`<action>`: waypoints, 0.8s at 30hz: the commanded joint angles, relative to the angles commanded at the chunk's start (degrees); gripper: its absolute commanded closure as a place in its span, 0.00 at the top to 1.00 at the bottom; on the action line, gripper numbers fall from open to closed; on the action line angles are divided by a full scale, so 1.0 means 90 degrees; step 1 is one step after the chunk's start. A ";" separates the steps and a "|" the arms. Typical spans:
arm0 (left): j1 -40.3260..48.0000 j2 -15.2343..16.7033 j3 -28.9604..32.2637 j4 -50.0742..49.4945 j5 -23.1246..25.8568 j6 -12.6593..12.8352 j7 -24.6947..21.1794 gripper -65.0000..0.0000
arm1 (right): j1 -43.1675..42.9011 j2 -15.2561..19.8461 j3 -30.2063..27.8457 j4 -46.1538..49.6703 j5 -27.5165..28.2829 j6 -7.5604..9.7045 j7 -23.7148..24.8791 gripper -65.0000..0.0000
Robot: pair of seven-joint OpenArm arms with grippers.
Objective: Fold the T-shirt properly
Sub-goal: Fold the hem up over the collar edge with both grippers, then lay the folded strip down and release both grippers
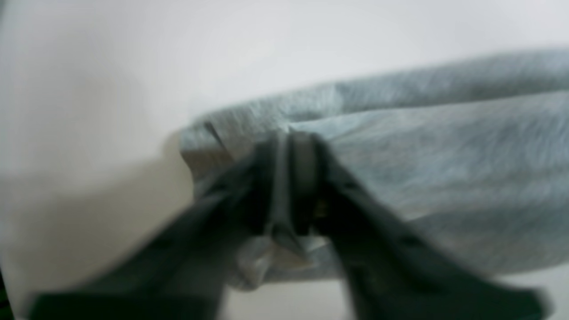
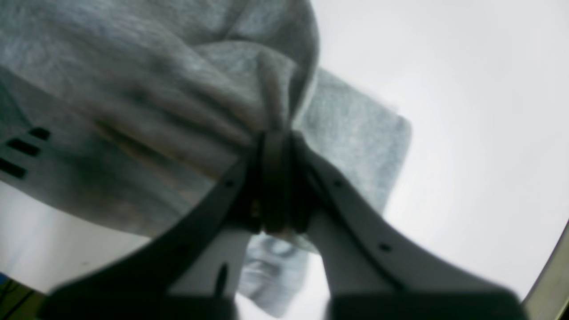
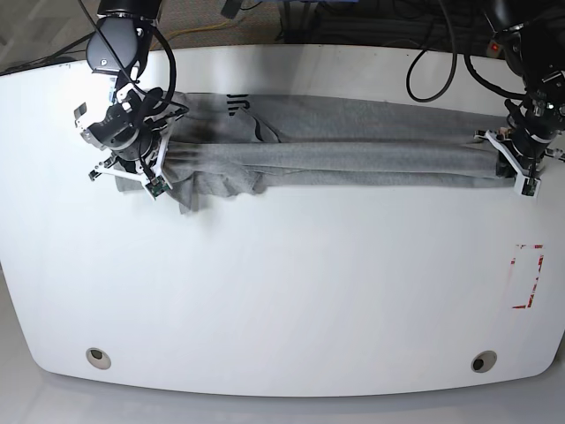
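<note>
A broad white desk (image 3: 282,300) with rounded corners fills the base view, with dark cables trailing over its far edge at the top of the frame. Across the upper part of that surface lies the heather-grey cotton T-shirt (image 3: 353,150), pulled out into a long, narrow band running from upper left to the right edge. Its left end is bunched and rumpled, with a few black letters partly showing near the top of the folds.

At the right end of the band, the left pincer (image 3: 516,163) is clamped shut on the cloth; in the left wrist view its dark fingers (image 1: 222,191) meet with grey fabric (image 1: 444,178) gathered between them, a fold of it poking out below the tips (image 1: 291,142).

At the upper left of the base view, the right pincer (image 3: 150,168) grips the bunched end. In the right wrist view its tips (image 2: 275,142) are closed tight on a pinched ridge of the fabric (image 2: 133,111), which drapes away to the left and hangs behind the fingers.

A red-outlined rectangle (image 3: 527,276) marks the desk near the right edge, and two round holes (image 3: 99,357) sit near the bottom corners.
</note>
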 joint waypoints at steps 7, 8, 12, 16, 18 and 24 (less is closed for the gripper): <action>0.0020 -0.0127 -0.0020 0.0098 -0.0039 -0.0010 0.0576 0.82 | -0.0508 -0.0029 0.0215 0.0156 0.0332 0.0000 0.0000 0.63; 0.0029 -0.0127 -0.0020 0.0205 -0.0039 -0.0010 0.0576 0.82 | -0.0527 -0.0029 0.0430 0.0156 0.0635 0.0000 0.0000 0.61; 0.0029 -0.0127 -0.0098 0.0840 -0.0049 -0.0342 0.0576 0.82 | -0.0479 0.0010 0.1397 0.0137 0.2188 0.0000 -0.0147 0.60; -0.0029 -0.0078 -0.0244 0.1074 -0.0039 -0.0689 0.0576 0.82 | -0.0020 0.0010 0.1817 -0.0059 0.3145 0.0000 -0.0703 0.60; -0.0088 0.0020 0.0010 0.1065 -0.0010 -0.0689 0.0576 0.82 | 0.0283 -0.0010 0.1836 -0.0342 0.3292 0.0000 -0.0860 0.60; -0.0147 0.0137 0.0488 0.0899 0.0000 -0.0689 0.0576 0.77 | 0.0957 -0.0147 0.1788 -0.1397 0.3282 0.0000 -0.0860 0.60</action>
